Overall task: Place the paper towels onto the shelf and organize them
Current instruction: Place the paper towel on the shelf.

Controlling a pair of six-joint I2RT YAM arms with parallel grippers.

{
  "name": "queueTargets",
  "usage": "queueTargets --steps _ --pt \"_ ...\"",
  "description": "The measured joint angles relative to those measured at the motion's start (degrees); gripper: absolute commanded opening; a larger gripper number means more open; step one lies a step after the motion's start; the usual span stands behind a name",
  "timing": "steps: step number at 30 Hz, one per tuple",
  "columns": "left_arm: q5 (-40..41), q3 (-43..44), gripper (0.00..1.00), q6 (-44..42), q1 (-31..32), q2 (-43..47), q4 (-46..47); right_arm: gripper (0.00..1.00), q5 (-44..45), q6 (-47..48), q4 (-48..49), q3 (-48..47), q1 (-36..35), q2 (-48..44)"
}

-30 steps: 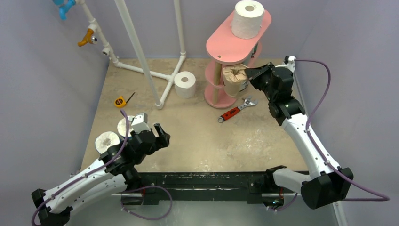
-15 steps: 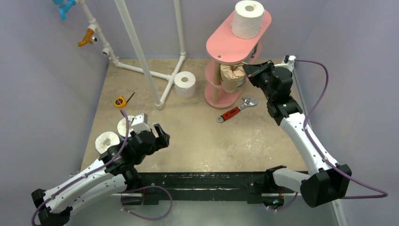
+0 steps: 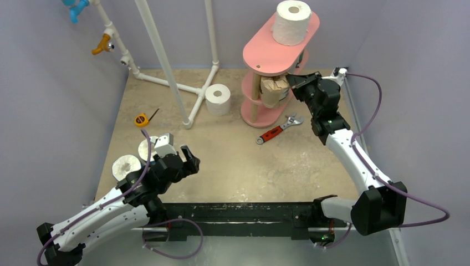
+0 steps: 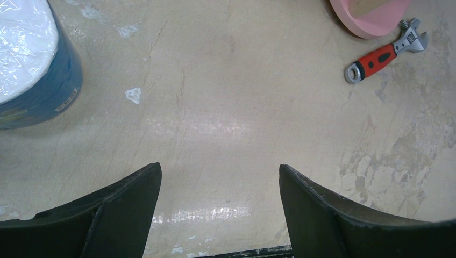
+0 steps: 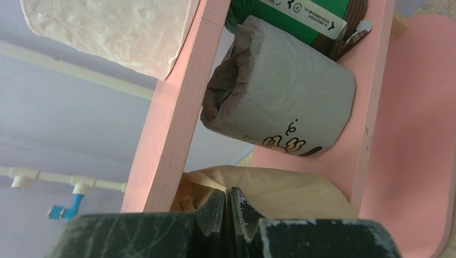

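At the far side of the beige table (image 3: 238, 160), the tan roll (image 5: 290, 191) is pinched by the right gripper (image 5: 230, 201), seemingly on the middle board of the pink shelf (image 3: 265, 55); the left gripper (image 4: 220, 172) is held spread.

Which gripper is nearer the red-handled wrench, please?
Right. The right gripper holds the tan roll in the shelf, just beyond the wrench; the left gripper hangs open across the table.

light: bright, even, overhead; shadows: soft; glare: pale sheen on table (image 4: 204, 126); focus: sharp
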State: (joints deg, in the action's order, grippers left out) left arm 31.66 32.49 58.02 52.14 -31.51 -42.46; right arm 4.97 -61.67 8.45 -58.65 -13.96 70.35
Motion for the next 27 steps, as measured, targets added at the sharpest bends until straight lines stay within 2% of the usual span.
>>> queueTargets --steps 27 --pt "0.0 0.0 0.79 0.09 0.0 -0.02 -0.09 0.0 -2.23 -8.81 8.37 1.81 2.03 2.58"
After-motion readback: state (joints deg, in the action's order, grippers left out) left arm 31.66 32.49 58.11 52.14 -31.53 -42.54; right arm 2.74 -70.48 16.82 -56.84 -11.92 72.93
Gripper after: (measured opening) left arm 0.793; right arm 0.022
